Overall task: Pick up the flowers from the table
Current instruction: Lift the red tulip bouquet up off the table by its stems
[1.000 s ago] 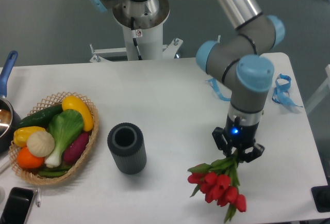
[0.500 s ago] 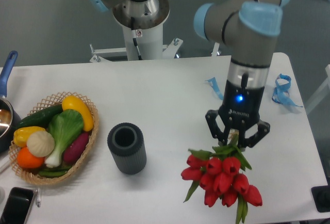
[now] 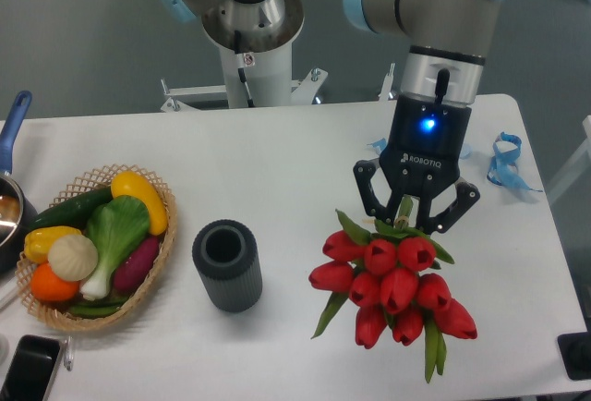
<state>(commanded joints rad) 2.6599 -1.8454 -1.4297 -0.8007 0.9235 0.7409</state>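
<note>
The gripper [image 3: 415, 218] sits in the middle right of the frame. Its two fingers are squeezed together on the green stems of the flowers [image 3: 392, 281]. The red tulip heads hang down below it, toward the lower right, with a few long leaves sticking out under them. The heads look big and close to the camera, so I think the bunch is lifted off the table [image 3: 277, 170] and not lying on it any more. The gripper grabs the stems, not the heads, likely because stems are thin and firm and the soft petals would get squashed.

The bunch hangs heads down because the heads are the heavy end. It could swing or slip if the arm goes fast.

To the left of the flowers stands a dark ribbed cup [image 3: 227, 264] with an open top. At the far left is a woven basket [image 3: 156, 262] full of toy vegetables. Blue ribbons [image 3: 503, 163] lie near the right edge of the table, well away from the flowers. The picking up looks almost done.
</note>
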